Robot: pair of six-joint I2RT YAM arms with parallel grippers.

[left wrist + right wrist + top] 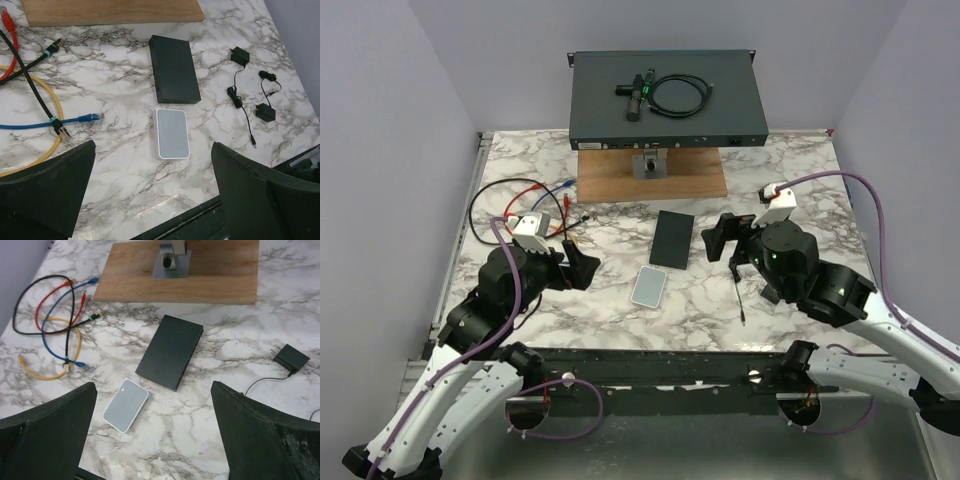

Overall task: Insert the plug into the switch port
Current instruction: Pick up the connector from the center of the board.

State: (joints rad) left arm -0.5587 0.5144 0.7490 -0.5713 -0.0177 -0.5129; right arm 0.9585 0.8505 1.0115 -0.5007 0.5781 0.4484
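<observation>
Filling most of the top view, the marble worktop point(800, 200) carries one grey rack unit point(720, 90) above a wooden board point(610, 180) at upper centre; its front sockets are too small to read. Two arms run off the lower edge. The left tool point(578, 268) and right tool point(730, 238) both stand with fingers wide apart, holding nothing. One flat black switch point(672, 238) lies at centre, its ports not visible in any view, just above one white box point(649, 287). Four network leads point(30, 126), black, red, blue and yellow, tangle at left. The blue plug point(91, 118) lies free, well apart from the switch. Two small adapters point(240, 55) sit at right.
</observation>
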